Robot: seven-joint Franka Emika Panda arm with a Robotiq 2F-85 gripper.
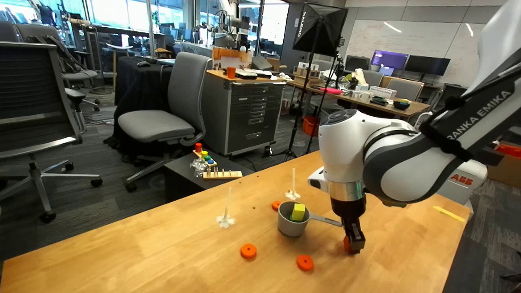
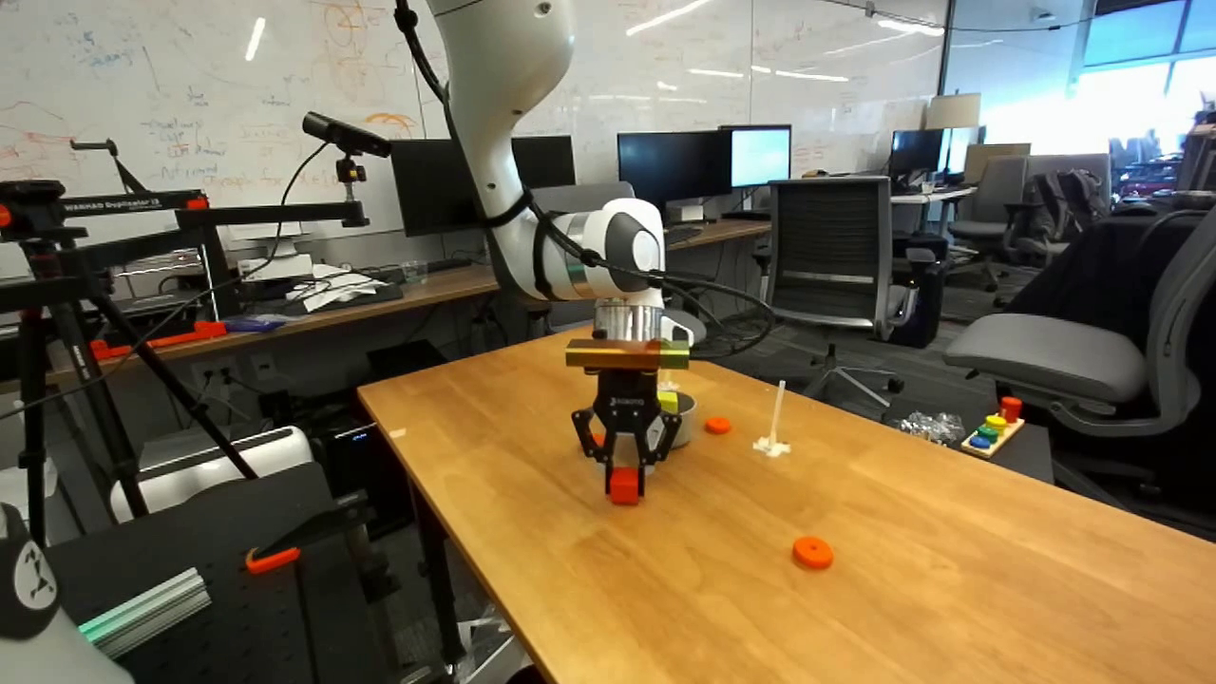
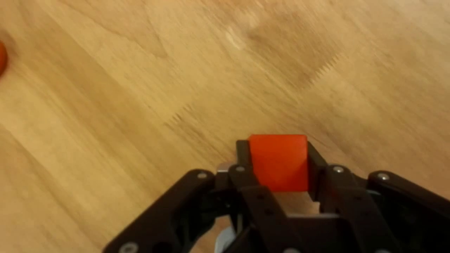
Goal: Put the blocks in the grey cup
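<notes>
My gripper (image 3: 278, 160) is shut on a red block (image 3: 281, 168), with one finger pressed against each side of it. In both exterior views the gripper (image 2: 624, 483) points mostly downward, and the block is at tabletop height; whether it touches the wood I cannot tell. The grey cup (image 1: 290, 228) stands upright beside the gripper, its long handle reaching toward the arm. A yellow block (image 1: 298, 212) sits in the cup and shows above its rim. Something dark green is partly visible under it. In an exterior view the gripper partly covers the cup (image 2: 686, 423).
Orange discs lie flat on the wooden table, at the front (image 1: 248, 251), near the gripper (image 1: 305, 263) and behind the cup (image 1: 276, 205). Two thin upright rods are fixed to the table, at the left (image 1: 226, 211) and behind the cup (image 1: 293, 185).
</notes>
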